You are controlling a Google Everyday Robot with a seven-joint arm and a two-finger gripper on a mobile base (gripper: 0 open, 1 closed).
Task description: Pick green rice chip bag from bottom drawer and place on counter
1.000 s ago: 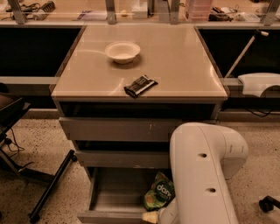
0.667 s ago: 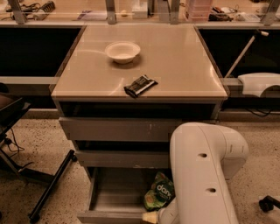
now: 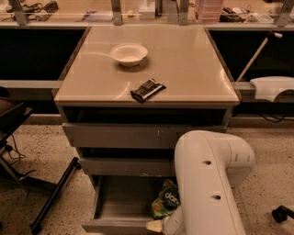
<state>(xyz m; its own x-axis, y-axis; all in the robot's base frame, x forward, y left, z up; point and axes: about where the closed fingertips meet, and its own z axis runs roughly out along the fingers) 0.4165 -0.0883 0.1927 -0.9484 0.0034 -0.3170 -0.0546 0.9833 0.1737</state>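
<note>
The green rice chip bag [image 3: 166, 204] lies in the right part of the open bottom drawer [image 3: 117, 204], its white lettering facing up. My white arm [image 3: 209, 183] comes down in front of the cabinet at the lower right and covers the drawer's right side. My gripper [image 3: 158, 225] is at the bottom edge of the camera view, at the drawer's front, just below the bag and mostly hidden by the arm. The beige counter [image 3: 183, 59] tops the cabinet above.
A white bowl [image 3: 129, 54] and a dark wrapped snack bar [image 3: 147, 90] sit on the counter. Two upper drawers [image 3: 119, 135] stand slightly open. A black stand leg [image 3: 53, 197] crosses the floor at left. A cluttered bench [image 3: 147, 11] runs behind.
</note>
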